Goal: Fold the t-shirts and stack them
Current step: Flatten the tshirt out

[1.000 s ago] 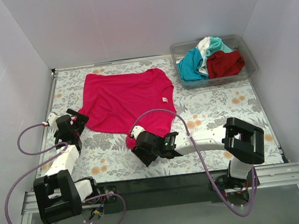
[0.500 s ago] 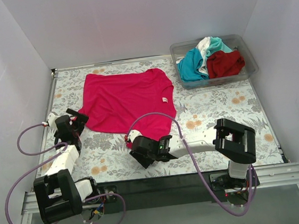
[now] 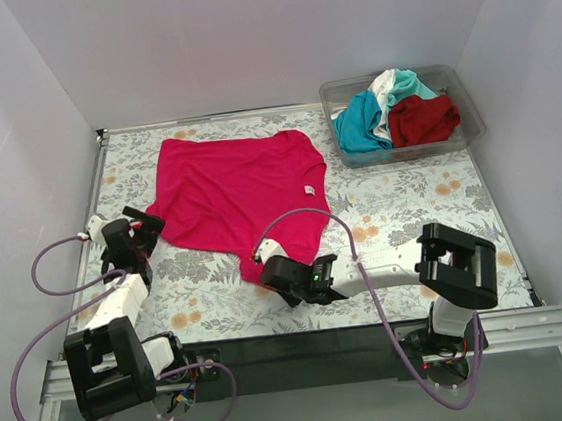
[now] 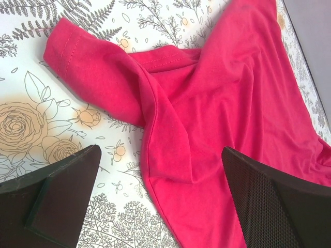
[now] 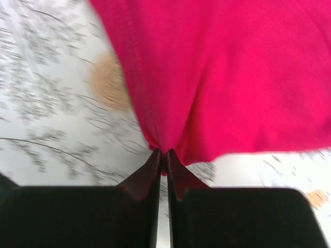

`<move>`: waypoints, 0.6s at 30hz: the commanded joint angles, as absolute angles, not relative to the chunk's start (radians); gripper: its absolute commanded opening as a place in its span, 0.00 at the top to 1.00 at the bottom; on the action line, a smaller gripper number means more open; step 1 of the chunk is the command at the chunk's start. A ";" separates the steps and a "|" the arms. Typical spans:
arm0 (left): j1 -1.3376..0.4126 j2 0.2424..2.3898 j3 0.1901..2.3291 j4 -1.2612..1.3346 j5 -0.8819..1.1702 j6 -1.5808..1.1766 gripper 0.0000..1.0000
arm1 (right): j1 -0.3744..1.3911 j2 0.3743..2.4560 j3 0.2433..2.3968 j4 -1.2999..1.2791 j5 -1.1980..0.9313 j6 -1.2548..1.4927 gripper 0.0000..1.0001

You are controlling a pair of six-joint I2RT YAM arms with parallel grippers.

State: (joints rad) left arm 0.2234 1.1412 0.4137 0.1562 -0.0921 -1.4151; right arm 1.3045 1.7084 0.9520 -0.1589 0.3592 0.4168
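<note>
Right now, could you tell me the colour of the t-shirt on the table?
The t-shirt is bright magenta-pink, clearest from the top external view.

- The table (image 3: 441,204) has one spread-out shirt (image 3: 238,185) lying flat on it, left of centre and toward the back.
- The bin (image 3: 473,122) sits in the back right corner, just right of that shirt's right sleeve but not touching it.
- There are four bunched shirts (image 3: 392,118) piled inside the bin: one on the left, one on the right, two wedged between them at the back.
- The left gripper (image 3: 142,230) is at the shirt's near-left sleeve, with the sleeve right in front of its fingers.
- The right gripper (image 3: 267,270) is at the shirt's near corner, with the cloth edge caught between its fingers.
- The right arm (image 3: 388,270) lies along the near edge of the table, reaching in from the right.
</note>
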 commanded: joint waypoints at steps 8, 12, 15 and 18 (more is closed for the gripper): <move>0.252 1.250 0.416 0.233 -0.048 -1.457 0.06 | 1.253 1.523 0.776 -0.267 0.497 0.498 0.99; 0.252 1.304 0.433 0.236 -0.043 -1.462 0.11 | 1.249 1.514 0.762 -0.267 0.500 0.505 0.99; 0.253 1.307 0.428 0.235 -0.058 -1.459 0.15 | 1.247 1.516 0.767 -0.267 0.506 0.505 0.99; 0.256 1.305 0.426 0.242 -0.064 -1.465 0.20 | 1.247 1.511 0.765 -0.265 0.509 0.500 0.99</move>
State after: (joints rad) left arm 0.2470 1.3125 0.4171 0.2253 -0.0547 -1.4605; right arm 1.2503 1.5330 0.7746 -0.2413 0.4736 0.4839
